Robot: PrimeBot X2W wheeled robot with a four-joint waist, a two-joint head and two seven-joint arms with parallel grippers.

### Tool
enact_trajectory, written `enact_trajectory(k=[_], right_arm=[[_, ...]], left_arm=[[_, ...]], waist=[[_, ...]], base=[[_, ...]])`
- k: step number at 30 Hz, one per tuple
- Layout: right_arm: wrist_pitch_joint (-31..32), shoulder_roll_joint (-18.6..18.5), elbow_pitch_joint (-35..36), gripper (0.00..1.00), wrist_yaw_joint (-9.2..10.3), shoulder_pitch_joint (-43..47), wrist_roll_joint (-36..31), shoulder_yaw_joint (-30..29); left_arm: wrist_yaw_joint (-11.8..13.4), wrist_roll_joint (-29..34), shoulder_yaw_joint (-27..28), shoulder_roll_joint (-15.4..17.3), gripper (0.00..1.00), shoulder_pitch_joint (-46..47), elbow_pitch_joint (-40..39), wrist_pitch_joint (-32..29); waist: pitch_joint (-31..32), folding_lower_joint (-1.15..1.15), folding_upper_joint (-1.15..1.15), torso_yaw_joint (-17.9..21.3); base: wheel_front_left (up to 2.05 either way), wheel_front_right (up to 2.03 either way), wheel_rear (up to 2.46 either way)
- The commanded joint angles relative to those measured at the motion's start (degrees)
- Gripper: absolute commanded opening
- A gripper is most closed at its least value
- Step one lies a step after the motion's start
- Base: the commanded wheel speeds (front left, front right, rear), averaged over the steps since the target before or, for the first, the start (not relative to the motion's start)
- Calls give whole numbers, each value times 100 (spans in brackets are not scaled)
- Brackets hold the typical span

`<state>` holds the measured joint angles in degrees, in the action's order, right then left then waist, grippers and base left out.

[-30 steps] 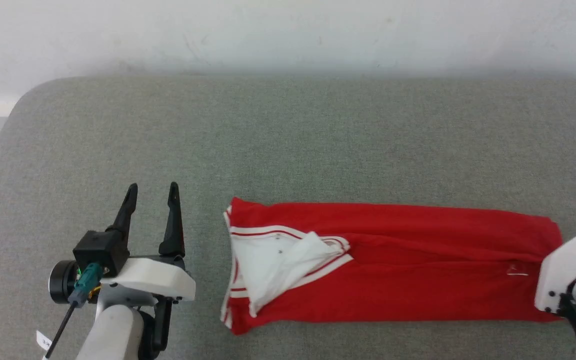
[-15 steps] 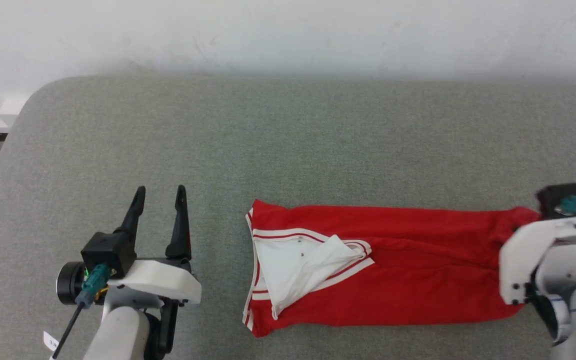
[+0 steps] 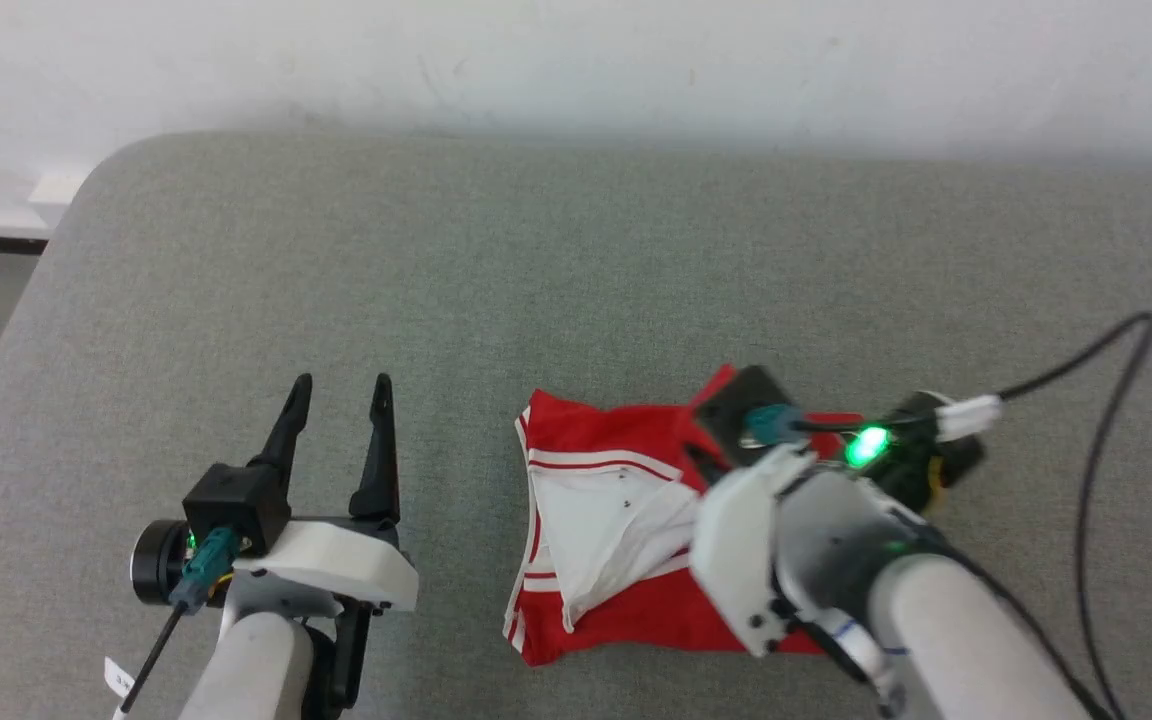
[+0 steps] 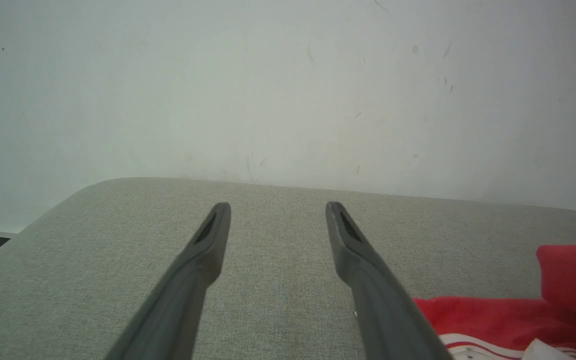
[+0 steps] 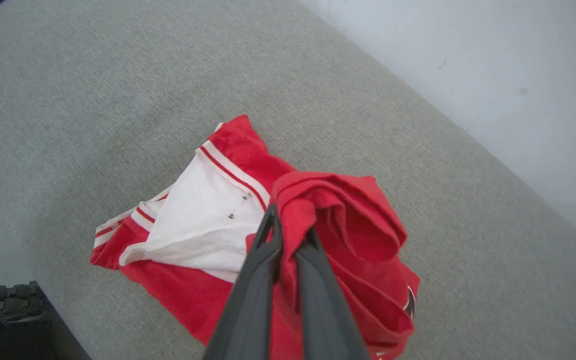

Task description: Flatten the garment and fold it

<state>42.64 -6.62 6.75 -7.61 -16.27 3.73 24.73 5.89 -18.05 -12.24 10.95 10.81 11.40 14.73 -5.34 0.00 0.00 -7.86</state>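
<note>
Garment (image 5: pixel 348 215) fold clamped in right jaws, seemingly raised over rest; left jaws apart, beside it.

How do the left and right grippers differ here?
The left gripper is open and empty; the right gripper is shut on the garment, pinching red cloth. The left gripper sits beside the garment, apart from it; the right gripper hangs over it. Both have two long dark fingers.

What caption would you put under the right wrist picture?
Right gripper pinching a bunched red fold of the garment on a grey surface.
</note>
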Motion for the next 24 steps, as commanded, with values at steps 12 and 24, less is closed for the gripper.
enact_trajectory(k=[12, 24], right_arm=[[-953, 370, -2482, 0, 12, -1337, 963, 1590], [-2140, 373, -2633, 100, 12, -1534, 2333, 1792]], left_arm=[[-90, 56, -93, -114, 100, 276, 79, 27], [-90, 70, -54, -124, 100, 251, 205, 27]], waist=[[-449, 0, 0, -268], [-285, 0, 0, -95]], base=[[0, 0, 0], [0, 0, 0]])
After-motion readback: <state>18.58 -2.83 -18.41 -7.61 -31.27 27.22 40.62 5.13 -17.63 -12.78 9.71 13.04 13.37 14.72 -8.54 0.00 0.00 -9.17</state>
